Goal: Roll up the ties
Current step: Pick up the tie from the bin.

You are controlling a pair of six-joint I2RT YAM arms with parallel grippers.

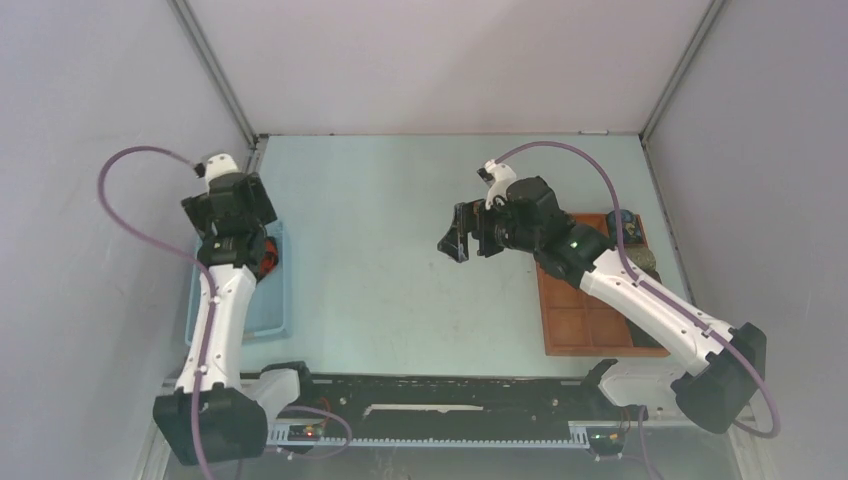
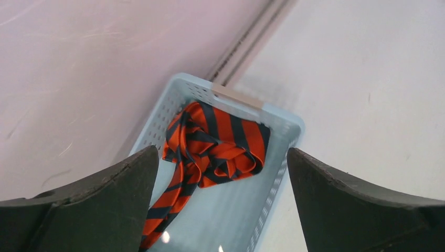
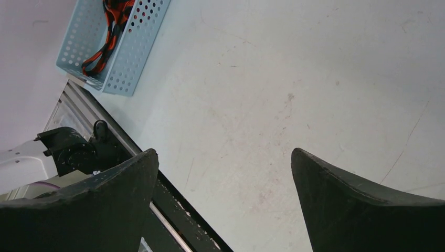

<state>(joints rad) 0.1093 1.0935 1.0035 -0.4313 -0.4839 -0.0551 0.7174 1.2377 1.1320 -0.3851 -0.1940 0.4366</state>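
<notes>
Around, grey walls (image 1: 450,60); table (image 1: 380,280) seemingly scuffed

My left arm (image 1: 215,320) reaches straight forward, left gripper (image 2: 221,152) pointing forward and slightly down, jaws spread wide and empty. My right arm (image 1: 650,300) bends inward, right gripper (image 3: 224,152) likewise wide, holding nothing.

No writing, brand, number or sign can be read in any of the three views. The tan strip of tape (image 2: 237,96) on the rim of the light blue perforated plastic basket (image 2: 277,181) is plain.
</notes>
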